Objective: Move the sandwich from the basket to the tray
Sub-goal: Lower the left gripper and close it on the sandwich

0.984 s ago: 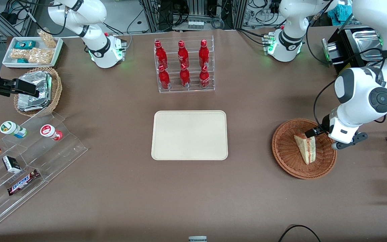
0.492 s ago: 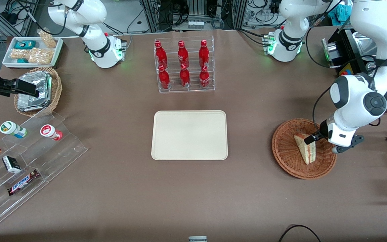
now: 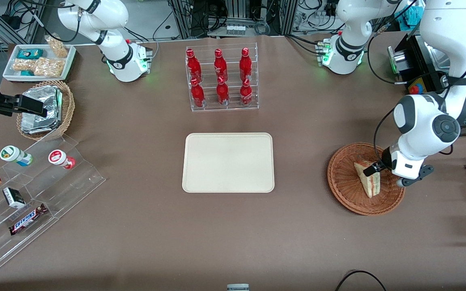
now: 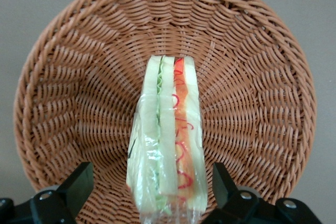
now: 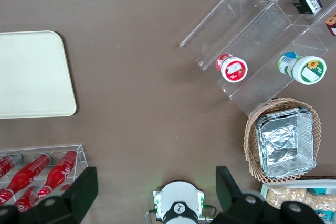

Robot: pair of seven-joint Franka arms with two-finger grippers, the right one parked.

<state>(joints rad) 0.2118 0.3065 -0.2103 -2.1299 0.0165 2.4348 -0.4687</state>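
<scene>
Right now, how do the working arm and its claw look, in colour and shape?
The left arm is glossy white with rounded joints, dark grey round caps and a black cable along it. Its claw, over the basket at the sandwich, is open, with black wedge-shaped fingers.

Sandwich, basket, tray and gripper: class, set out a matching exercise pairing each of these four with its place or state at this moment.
Things:
1. sandwich
2. basket
3. tray
4. gripper

Places or states:
A. bare, in front of the bottle rack
B. standing on edge in the basket
C. open, one finger either side of the sandwich
D. on the table toward the working arm's end

Pairs: 1-B, 2-D, 3-A, 4-C
</scene>
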